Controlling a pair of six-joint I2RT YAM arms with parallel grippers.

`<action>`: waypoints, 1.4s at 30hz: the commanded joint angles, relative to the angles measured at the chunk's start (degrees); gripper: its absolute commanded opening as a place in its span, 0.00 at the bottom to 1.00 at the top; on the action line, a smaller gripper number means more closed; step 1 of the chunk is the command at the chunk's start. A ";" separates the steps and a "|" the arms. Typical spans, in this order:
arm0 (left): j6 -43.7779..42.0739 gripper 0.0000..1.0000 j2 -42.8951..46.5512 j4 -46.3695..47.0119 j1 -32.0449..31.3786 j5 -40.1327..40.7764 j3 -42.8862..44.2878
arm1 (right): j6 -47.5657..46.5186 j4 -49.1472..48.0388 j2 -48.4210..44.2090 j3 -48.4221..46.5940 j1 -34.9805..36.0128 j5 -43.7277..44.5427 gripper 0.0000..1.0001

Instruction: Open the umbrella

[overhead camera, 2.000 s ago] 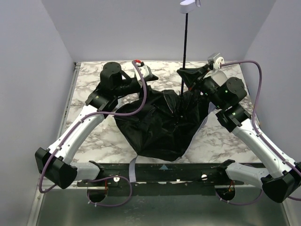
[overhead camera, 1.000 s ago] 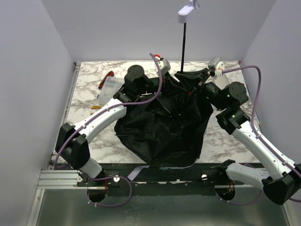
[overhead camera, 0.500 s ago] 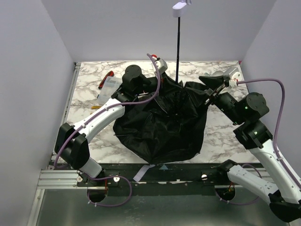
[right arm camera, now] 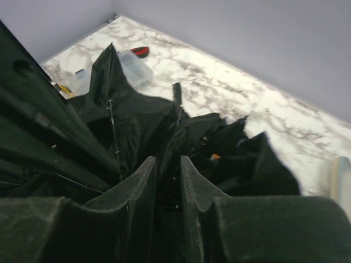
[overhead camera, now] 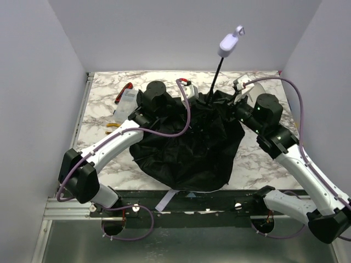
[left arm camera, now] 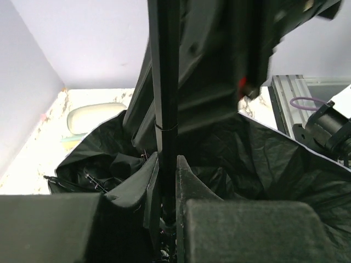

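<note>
The umbrella (overhead camera: pixel 186 145) lies with its black canopy spread over the marble table (overhead camera: pixel 258 156). Its thin black shaft (overhead camera: pixel 215 81) leans up and to the right, ending in the pale handle (overhead camera: pixel 227 44). At the shaft's base sits my left gripper (overhead camera: pixel 193 94). In the left wrist view this left gripper (left arm camera: pixel 167 160) is shut on the shaft (left arm camera: pixel 164 82). My right gripper (overhead camera: pixel 235 101) is near the shaft's base too. In the right wrist view the right gripper (right arm camera: pixel 168 164) has its jaws nearly together, with a black part of the umbrella's middle between them, among ribs and folds (right arm camera: pixel 137 120).
A clear plastic container (overhead camera: pixel 125 99) with a red piece (overhead camera: pixel 127 86) beside it lies at the back left of the table; the container (right arm camera: pixel 134 66) also shows in the right wrist view. Pale walls close in the table on three sides. A metal rail (overhead camera: pixel 82 115) runs along the left edge.
The shaft has tipped to the right, and the handle is lower and further right. My right arm swung back in to the canopy and its jaws are now a little open. The left gripper closed on the shaft.
</note>
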State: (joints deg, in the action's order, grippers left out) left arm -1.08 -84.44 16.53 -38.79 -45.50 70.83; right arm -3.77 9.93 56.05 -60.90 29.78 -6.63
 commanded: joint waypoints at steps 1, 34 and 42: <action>-6.10 0.00 3.68 2.08 -1.11 -1.42 0.31 | 6.78 -2.49 3.09 0.69 0.02 -5.27 0.26; -5.16 0.00 9.00 -5.90 0.90 2.43 4.34 | 0.42 -0.18 1.96 2.75 -16.77 -42.89 0.78; -2.79 0.00 6.98 -5.99 0.90 4.86 5.71 | -3.42 8.40 1.12 1.26 -12.13 -43.27 0.51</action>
State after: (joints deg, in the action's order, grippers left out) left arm -5.08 -77.21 7.97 -38.20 -43.18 73.49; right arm -4.23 10.59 57.12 -59.83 15.51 -46.63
